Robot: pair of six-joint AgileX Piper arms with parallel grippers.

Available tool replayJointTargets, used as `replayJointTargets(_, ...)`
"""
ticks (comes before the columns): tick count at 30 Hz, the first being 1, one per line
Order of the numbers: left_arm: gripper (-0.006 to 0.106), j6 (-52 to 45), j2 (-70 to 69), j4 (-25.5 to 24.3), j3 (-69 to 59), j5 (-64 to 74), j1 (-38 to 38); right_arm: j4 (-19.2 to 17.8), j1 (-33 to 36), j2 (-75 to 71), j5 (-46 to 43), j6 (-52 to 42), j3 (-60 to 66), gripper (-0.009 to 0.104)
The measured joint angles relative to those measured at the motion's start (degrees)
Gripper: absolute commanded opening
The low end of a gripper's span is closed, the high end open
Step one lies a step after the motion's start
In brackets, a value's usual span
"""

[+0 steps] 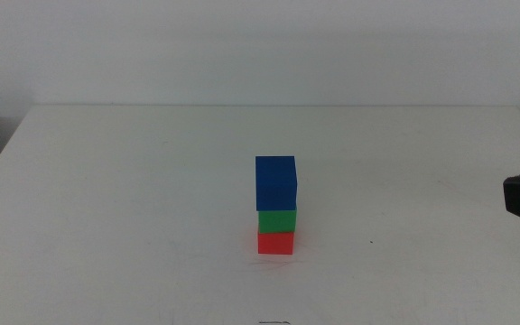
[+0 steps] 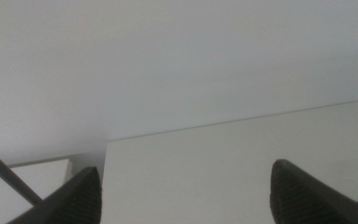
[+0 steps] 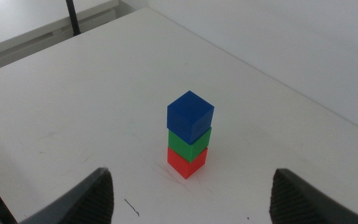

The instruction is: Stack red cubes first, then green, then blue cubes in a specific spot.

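White desk (image 1: 106, 226) carries everything. Going left to right, the left end effector (image 2: 185, 196) is out of the middle view; its own wrist view shows its two dark jaws standing wide apart with nothing between them, over the desk near one edge. Near the middle of the desk, somewhat toward the near edge, stands a three-cube tower: the red cube (image 1: 276, 243) rests on the desk, the green cube (image 1: 277, 221) sits on it, and the blue cube (image 1: 275, 183) tops the stack, turned slightly askew. At the desk's right edge hangs the right end effector (image 3: 191, 199), well apart from the tower, its jaws spread wide and empty.
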State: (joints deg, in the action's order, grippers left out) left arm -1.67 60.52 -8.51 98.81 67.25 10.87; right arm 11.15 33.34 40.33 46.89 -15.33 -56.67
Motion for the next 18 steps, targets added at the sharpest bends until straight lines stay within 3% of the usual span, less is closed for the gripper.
replayJointTargets(8,0.092,0.00,-1.46,0.25,0.00,1.20,-0.23,0.00,0.00,0.00,0.00,0.00,0.00,0.064)
replayJointTargets(18,0.092,0.00,-3.31,4.62,-0.06,1.39,-0.23,0.00,0.00,0.00,0.00,0.00,0.00,0.064)
